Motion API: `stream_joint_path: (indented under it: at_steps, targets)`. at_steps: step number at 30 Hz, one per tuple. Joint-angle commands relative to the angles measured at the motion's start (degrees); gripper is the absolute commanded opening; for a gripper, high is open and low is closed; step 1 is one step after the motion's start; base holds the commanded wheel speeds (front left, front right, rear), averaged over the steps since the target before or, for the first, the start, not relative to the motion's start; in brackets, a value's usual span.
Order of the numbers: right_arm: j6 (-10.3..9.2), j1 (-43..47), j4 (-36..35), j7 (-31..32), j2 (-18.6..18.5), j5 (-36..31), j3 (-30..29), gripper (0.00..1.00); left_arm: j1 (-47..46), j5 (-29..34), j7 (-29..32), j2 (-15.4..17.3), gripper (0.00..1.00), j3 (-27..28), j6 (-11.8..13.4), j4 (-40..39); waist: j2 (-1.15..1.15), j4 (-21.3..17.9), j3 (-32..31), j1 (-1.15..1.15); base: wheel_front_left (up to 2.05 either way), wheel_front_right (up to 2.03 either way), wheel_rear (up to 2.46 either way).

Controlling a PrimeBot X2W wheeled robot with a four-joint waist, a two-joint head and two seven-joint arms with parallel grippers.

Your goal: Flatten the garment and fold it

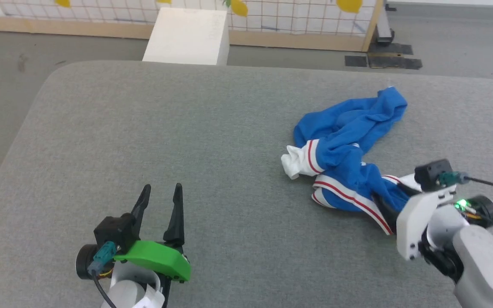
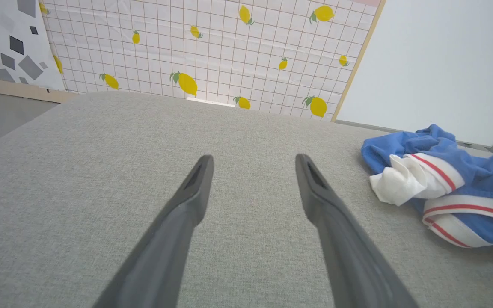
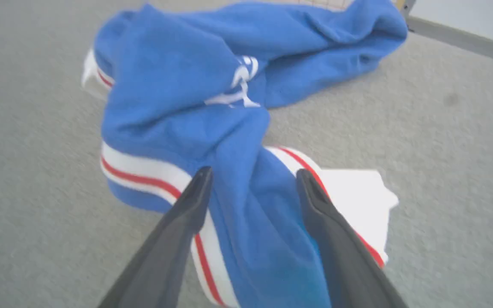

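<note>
Right gripper [image 1: 380, 202] spread over a fold of the garment [image 1: 349, 141]; left gripper [image 1: 162, 188] open over bare cloth

Nearest on the right, the right gripper's two dark fingers stand apart, not pinched shut. In the right wrist view [image 3: 253, 172] a ridge of blue fabric runs up between them, with red-striped white trim under the left finger and a white flap beside the right one. From the head view its fingertips are mostly buried in the near end of the garment, so whether the pads press the cloth cannot be told.

Nearest on the left, the left gripper is open as well, its fingers parted and holding nothing. It sits above the grey fabric-covered table [image 1: 186, 128], well apart from the garment; the left wrist view [image 2: 253, 159] shows plain grey cloth between its fingers.

Further in, the garment [image 2: 477, 179] lies crumpled on the right half of the table, bunched into a twisted rope. A striped trim band [image 1: 349, 196] crosses its near part, and a white sleeve [image 1: 295, 162] with a red stripe pokes out on its left side. A scrap of white print [image 3: 242, 81] shows among the blue folds [image 3: 186, 85]. Its blue far end reaches towards the table's far right.

Beyond the table's far edge stands a white block [image 1: 186, 36] on the grey floor, and behind it a grid-patterned panel with yellow lemons [image 2: 212, 47].
</note>
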Motion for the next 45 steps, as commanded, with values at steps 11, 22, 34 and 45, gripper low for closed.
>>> stream_joint_path:
  at_steps: [11, 22, 34, 45]
  targets:
    - [-0.09, 6.11, -12.47, 17.43, -2.36, -1.31, -0.47, 1.00, -1.09, 0.06, -0.27, 0.30, 1.00, -0.76, 0.08, -0.86, 0.69, 1.15, 4.54, 0.00, 0.00, 0.00, 0.00]
    - [-0.09, 5.68, -8.94, 22.97, -2.51, 1.23, 2.73, 0.00, -2.25, -0.15, -0.27, -0.11, 1.00, -0.75, 0.12, -0.23, 0.69, 2.45, 6.09, 0.00, 0.00, 0.00, 0.00]
    - [-0.09, 8.54, -24.58, 18.19, -1.60, -0.49, 1.04, 0.00, -0.12, 0.30, -0.27, 0.47, 1.00, -0.55, 0.06, 0.90, 0.69, -0.62, -0.77, 0.00, 0.00, 0.00, 0.00]
    - [-0.09, 7.51, -40.34, 21.97, -1.64, -2.00, -1.37, 0.00, 0.69, 0.10, 0.14, 0.96, 1.00, -1.41, 0.23, 0.28, 0.69, -1.33, -1.55, 0.00, 0.00, 0.00, 0.00]
